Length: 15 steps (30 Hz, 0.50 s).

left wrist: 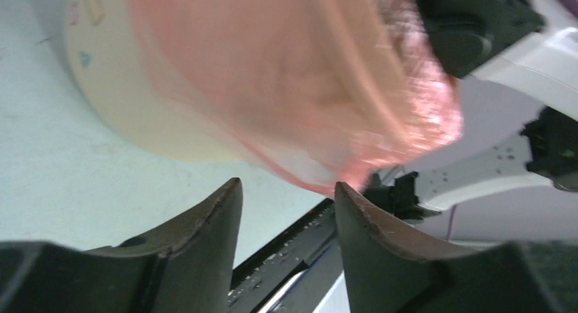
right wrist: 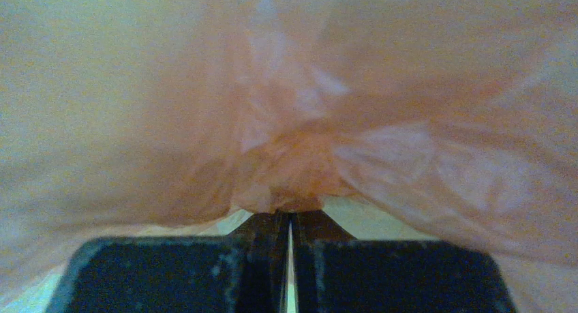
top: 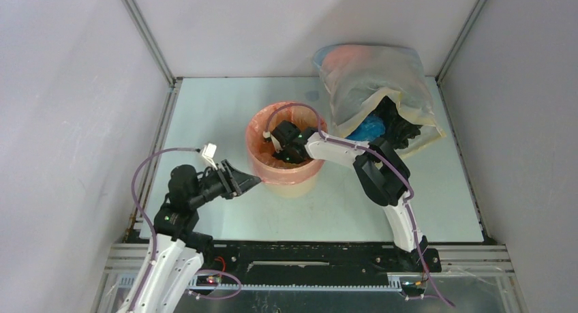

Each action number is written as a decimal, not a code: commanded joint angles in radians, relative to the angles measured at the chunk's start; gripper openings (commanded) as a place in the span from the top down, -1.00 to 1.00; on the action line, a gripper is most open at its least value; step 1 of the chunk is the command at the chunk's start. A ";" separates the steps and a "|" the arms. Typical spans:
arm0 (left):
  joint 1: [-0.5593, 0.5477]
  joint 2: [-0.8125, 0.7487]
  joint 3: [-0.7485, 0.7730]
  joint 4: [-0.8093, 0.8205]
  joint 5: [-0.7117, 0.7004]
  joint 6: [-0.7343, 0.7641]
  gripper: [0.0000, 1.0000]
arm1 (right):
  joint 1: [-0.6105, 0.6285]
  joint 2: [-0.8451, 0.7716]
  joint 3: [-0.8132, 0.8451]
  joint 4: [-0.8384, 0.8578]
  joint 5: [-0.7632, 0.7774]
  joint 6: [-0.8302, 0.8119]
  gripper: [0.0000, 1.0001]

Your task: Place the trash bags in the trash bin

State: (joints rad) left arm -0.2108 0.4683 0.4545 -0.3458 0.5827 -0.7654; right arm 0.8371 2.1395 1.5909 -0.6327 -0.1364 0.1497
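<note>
Clear sack (top: pixel 371 81): stood back right, not part of the work.
Trash bin (top: pixel 290 187): sat mid-table.
Pink trash bag (top: pixel 262 132): lined the bin, its mouth folded over the rim; this looked nearly done.
Right gripper (right wrist: pixel 290 217): deep inside the bin, pinched shut on pink film.
Left gripper (left wrist: pixel 286 190): jaws apart, empty, just beside the bin's wall.
Remaining: probably letting go and smoothing the bag.

walls (top: pixel 272 26): plain pale grey | table (top: pixel 204 115): pale green top | corner posts (top: pixel 146 33): metal | light: soft, even

trash bag (top: pixel 259 146) in trash bin (top: pixel 293 187) (on table (top: pixel 204 108)), sack (top: pixel 361 81) behind-right
</note>
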 commanded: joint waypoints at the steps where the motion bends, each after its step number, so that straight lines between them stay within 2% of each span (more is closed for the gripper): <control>1: -0.005 -0.011 0.038 0.069 0.127 -0.064 -0.23 | -0.003 0.044 0.013 -0.002 0.014 -0.005 1.00; 6: -0.008 -0.015 0.068 0.017 0.118 -0.046 -0.40 | -0.004 0.041 0.017 -0.007 0.017 -0.007 1.00; 11: -0.052 0.003 0.018 0.174 0.139 -0.154 -0.54 | -0.004 0.042 0.020 -0.011 0.015 -0.007 1.00; 15: -0.136 0.024 -0.002 0.222 0.049 -0.202 -0.75 | -0.003 0.040 0.021 -0.013 0.014 -0.007 1.00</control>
State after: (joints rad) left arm -0.2844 0.4782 0.4702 -0.2363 0.6724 -0.8852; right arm 0.8375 2.1410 1.5948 -0.6342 -0.1364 0.1493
